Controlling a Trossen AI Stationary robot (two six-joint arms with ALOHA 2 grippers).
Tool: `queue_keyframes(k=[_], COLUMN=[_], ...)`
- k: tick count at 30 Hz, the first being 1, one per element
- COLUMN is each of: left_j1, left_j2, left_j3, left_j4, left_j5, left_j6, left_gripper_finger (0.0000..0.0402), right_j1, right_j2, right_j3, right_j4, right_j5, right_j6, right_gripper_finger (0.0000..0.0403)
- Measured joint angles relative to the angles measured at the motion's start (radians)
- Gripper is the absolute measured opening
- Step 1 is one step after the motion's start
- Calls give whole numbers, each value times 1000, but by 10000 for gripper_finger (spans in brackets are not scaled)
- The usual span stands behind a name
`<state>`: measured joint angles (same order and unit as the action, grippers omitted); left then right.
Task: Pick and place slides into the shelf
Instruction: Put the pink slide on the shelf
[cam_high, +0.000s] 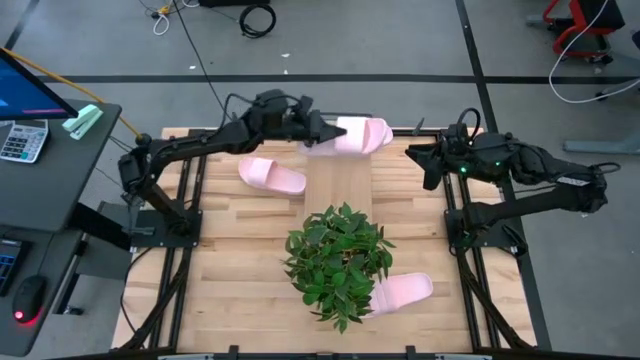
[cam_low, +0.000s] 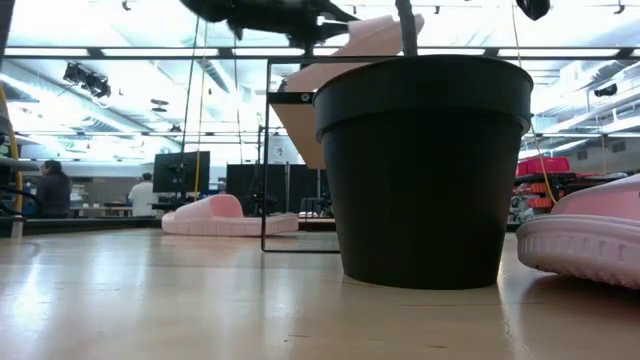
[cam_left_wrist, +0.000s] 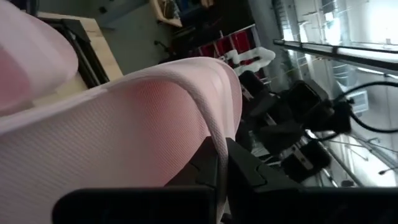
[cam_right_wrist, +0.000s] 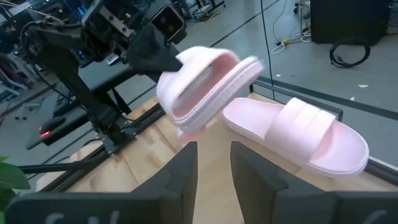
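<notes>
My left gripper (cam_high: 320, 131) is over the far end of the light-wood shelf (cam_high: 338, 185), shut on one pale pink slide (cam_right_wrist: 202, 81) that it holds in the air. A second slide (cam_right_wrist: 298, 134) lies flat by its sole on the shelf's far end, just beside the held one. A third slide (cam_high: 272, 175) rests on the table left of the shelf. A fourth (cam_high: 405, 292) lies near the table's near edge, right of the plant. My right gripper (cam_right_wrist: 214, 168) is open and hovers at the table's far right, facing the shelf and touching nothing. My left gripper pinches the held slide's edge (cam_left_wrist: 214, 146) between its two fingers (cam_left_wrist: 249, 174), coming level from the table's left side. The slide is lifted clear, above the shelf's far end, and tipped on its side, with the strap opening (cam_right_wrist: 205, 99) facing the right arm.
A potted plant (cam_high: 338, 262) in a black pot (cam_low: 425, 170) stands at the shelf's near end and blocks much of the low view. There is bare table top left of the plant and along the right side. People sit in the room beyond the table.
</notes>
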<state>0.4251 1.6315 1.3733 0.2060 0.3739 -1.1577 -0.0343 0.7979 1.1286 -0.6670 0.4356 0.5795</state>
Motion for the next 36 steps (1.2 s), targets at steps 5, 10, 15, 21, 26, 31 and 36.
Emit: queue_keyframes(k=[5, 10, 15, 21, 26, 31, 36], left_j1=[-7, -21, -39, -54, -59, -59, -59], left_j2=[73, 135, 169, 190, 190, 190, 234], left_j3=[119, 140, 140, 140, 140, 140, 141], left_j4=[-79, -125, -141, -145, -139, -139, -69], left_j5=[8, 1, -39, -69, -85, -91, -105], left_j6=[-63, -147, -171, -193, -192, -174, -193], left_gripper_finger=[12, 12, 12, 12, 12, 12, 12], right_j1=[-4, -4, -4, -4, -4, -4, -4], right_j2=[0, 0, 0, 0, 0, 0, 0], right_j3=[0, 0, 0, -1, -1, -1, -1], right_j4=[-2, -8, -8, -19, -20, -27, -38], right_j5=[-2, -2, -2, -2, -2, -2, -1], right_j6=[-1, -4, -34, -57, -60, -60, -60], right_gripper_finger=[103, 103, 103, 103, 103, 103, 103])
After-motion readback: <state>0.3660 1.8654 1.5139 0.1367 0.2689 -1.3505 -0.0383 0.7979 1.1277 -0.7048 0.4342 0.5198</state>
